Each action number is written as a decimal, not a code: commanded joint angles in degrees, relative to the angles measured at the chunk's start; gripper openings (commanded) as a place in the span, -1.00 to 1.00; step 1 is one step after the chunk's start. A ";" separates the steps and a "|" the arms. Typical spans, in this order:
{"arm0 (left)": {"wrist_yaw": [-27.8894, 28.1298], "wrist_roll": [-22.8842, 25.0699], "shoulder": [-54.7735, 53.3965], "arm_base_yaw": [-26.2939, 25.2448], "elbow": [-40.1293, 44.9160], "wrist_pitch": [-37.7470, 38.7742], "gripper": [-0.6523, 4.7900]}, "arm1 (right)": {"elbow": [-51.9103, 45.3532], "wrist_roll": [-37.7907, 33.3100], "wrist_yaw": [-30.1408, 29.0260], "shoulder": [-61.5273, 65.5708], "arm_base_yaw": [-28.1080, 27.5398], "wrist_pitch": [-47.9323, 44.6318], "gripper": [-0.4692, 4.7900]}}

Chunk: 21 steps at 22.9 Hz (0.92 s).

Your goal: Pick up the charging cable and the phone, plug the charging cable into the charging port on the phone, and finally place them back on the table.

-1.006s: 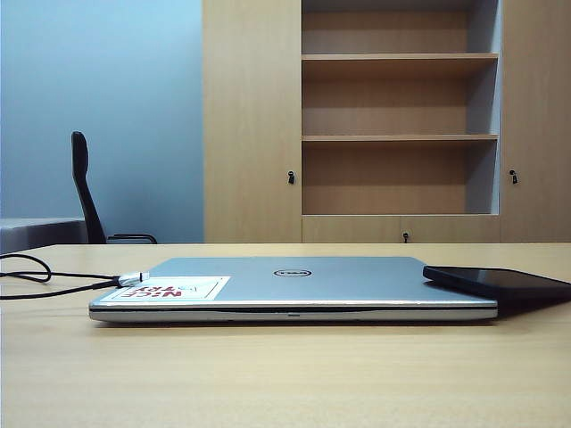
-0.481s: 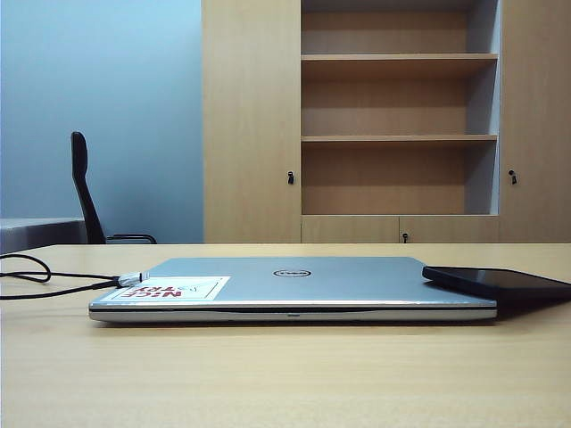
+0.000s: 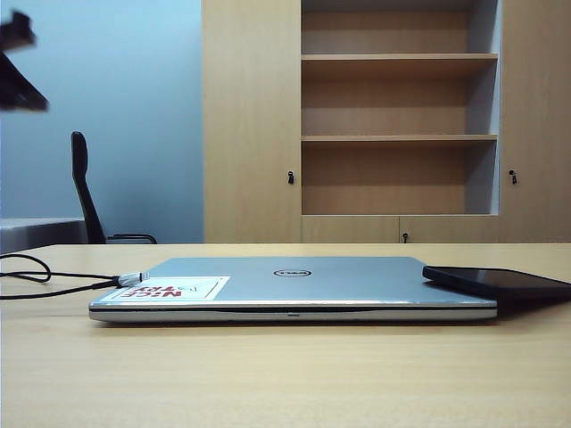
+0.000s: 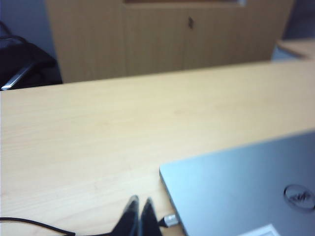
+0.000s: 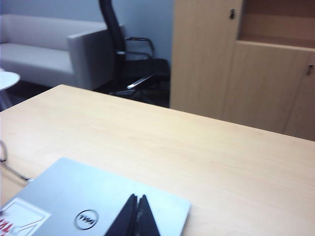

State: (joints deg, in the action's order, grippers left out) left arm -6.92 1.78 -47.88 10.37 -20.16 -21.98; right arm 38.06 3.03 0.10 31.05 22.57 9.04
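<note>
At the lower middle of the exterior view, the thin black phone (image 3: 496,281) overhangs the closed silver-grey laptop (image 3: 294,287), the black charging cable's (image 3: 53,283) silver plug at its left edge; left gripper (image 4: 139,204) and right gripper (image 5: 136,200) both pinched closed, empty.

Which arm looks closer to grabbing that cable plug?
Probably the left: the shut left gripper hangs well above the cable plug at the laptop corner. The shut right gripper is over the laptop lid.

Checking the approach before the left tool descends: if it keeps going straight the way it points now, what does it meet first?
Probably nothing on the table, as the shut left tool points almost level above it; the charging cable plug lies well below that line. Depth is unclear.
</note>
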 commanded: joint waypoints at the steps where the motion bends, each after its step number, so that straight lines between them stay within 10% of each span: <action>1: 0.09 5.60 -2.75 2.21 -0.15 -0.79 -0.78 | 0.33 0.48 4.46 -0.26 5.07 -0.96 -0.84; 10: 0.09 15.06 -13.31 3.41 -0.13 2.62 -0.69 | 0.33 0.48 6.27 -0.28 17.97 6.03 -0.84; 16: 0.09 22.43 -18.67 3.45 -0.13 4.31 0.63 | 0.52 0.48 5.33 -0.31 21.14 11.19 -0.84; 21: 0.07 28.74 -20.20 3.45 -0.13 4.07 0.72 | 0.52 0.46 4.85 -0.31 21.90 12.66 -0.84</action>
State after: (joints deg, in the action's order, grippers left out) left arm -6.85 28.73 -67.83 13.80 -20.16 -17.26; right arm 38.20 3.36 5.17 30.92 44.42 22.63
